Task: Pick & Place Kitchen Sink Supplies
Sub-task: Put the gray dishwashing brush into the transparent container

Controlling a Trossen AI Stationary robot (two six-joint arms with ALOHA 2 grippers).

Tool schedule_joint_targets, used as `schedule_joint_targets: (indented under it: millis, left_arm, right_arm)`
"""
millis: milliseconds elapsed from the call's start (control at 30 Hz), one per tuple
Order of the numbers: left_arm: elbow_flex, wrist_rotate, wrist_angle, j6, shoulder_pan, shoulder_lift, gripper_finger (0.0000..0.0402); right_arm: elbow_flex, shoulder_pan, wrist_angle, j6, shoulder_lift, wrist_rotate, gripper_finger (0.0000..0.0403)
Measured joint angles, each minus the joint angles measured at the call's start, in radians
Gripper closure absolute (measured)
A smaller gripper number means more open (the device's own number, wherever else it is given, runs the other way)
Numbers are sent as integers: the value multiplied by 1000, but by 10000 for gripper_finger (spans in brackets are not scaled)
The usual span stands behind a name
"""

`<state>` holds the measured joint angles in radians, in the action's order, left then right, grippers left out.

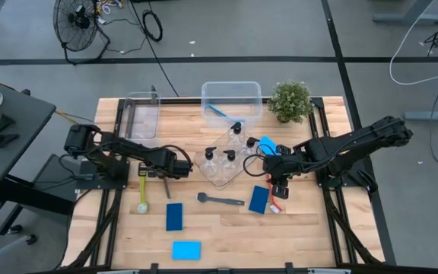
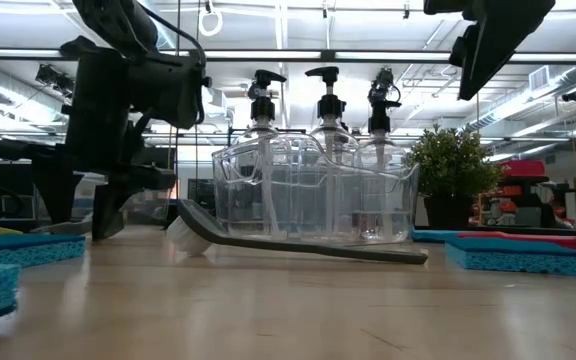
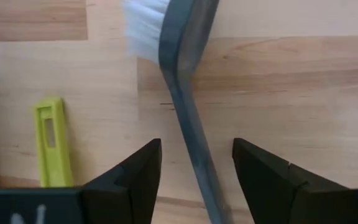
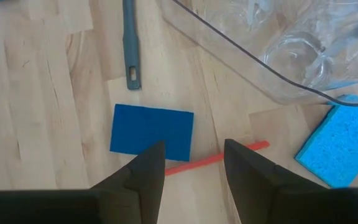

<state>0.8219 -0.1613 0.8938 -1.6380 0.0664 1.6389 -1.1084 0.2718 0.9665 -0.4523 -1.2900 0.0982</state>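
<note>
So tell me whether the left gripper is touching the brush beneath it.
Apart. In the left wrist view, the open left gripper straddles the dark brush handle, with bare table showing either side.

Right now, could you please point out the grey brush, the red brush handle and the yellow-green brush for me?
grey brush (image 1: 220,200): high view, middle of its handle.
red brush handle (image 4: 216,158): right wrist view, on the thin red stick showing between the fingers.
yellow-green brush (image 1: 142,190): high view, middle of its handle.
</note>
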Motion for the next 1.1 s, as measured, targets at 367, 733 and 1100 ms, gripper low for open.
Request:
schedule_joint_targets:
  millis: [367,733,1100]
  left_arm:
    - [3,-1,-33,26,1,26,327]
    - [11,44,51,35,8,30,372]
    - [129,50,200,36,57,-9,379]
  right_arm:
    - [0,0,-1,-4,0,50,238]
    - [0,0,-3,-7,0,70,238]
    - [0,0,-3,-7,0,70,238]
